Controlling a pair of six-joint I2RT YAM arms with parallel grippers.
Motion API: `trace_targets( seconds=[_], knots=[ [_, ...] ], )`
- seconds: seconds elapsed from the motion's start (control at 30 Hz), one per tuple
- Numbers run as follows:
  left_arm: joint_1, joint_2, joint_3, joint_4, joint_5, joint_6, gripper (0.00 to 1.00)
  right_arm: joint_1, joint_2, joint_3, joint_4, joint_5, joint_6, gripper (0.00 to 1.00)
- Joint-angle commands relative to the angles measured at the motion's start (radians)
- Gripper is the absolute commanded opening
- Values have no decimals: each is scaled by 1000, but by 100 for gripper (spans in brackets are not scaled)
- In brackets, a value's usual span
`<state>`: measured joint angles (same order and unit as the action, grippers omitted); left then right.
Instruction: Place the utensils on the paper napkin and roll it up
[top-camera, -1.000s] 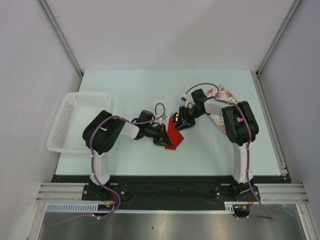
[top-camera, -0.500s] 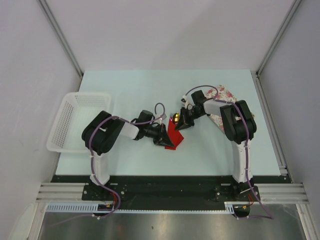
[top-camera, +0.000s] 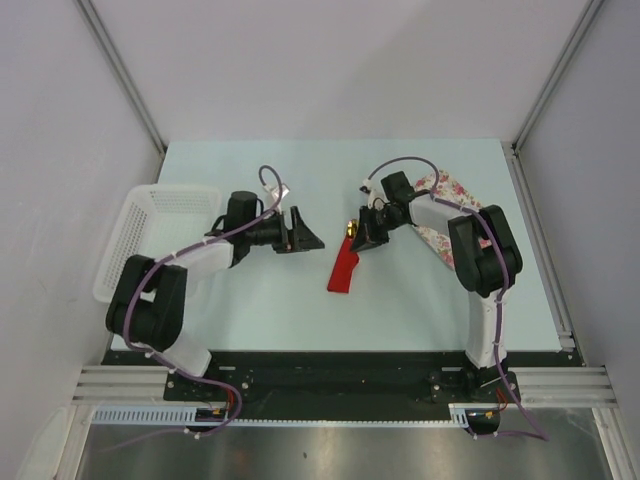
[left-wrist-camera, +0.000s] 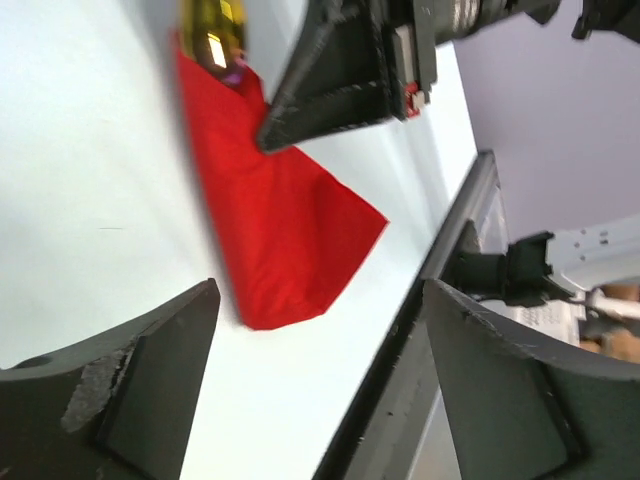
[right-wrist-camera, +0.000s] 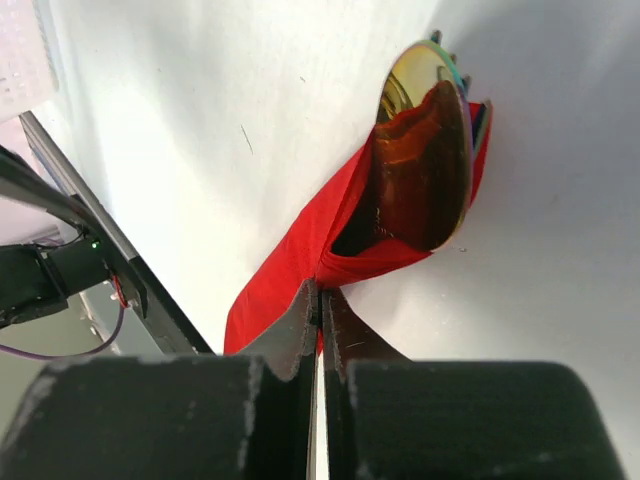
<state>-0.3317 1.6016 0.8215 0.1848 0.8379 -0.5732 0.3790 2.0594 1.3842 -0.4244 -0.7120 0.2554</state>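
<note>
Two grippers over a pale table (top-camera: 430, 300). We see the red paper napkin (top-camera: 343, 270), folded narrow, lying between them, a gold spoon (top-camera: 349, 229) at its far end. The right gripper (top-camera: 360, 243), fingers pressed together, touches the napkin; the left gripper (top-camera: 310, 233) gapes wide, empty

rolled red paper napkin (top-camera: 343, 270), gold spoon (right-wrist-camera: 425, 150) protruding
</note>
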Motion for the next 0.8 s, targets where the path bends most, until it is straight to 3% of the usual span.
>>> trace_targets(
  seconds=[0.0, 0.2, 0.43, 0.6, 0.77],
  knots=[
    [65, -109, 18, -77, -46, 117, 90, -8, -64, 39, -20, 22, -39, 0],
    [102, -200, 48, -88, -82, 185, 94, -9, -88, 84, -48, 22, -54, 0],
    [115, -253, 126, -249, -144, 346, 100, 11, -176, 139, -82, 2, -93, 0],
    [132, -393, 116, -223, -256, 384, 100, 41, -234, 214, -166, -10, -183, 0],
    [154, -558, 82, -139, -188, 510, 100, 92, -324, 314, -272, -38, -300, 0]
  ],
)
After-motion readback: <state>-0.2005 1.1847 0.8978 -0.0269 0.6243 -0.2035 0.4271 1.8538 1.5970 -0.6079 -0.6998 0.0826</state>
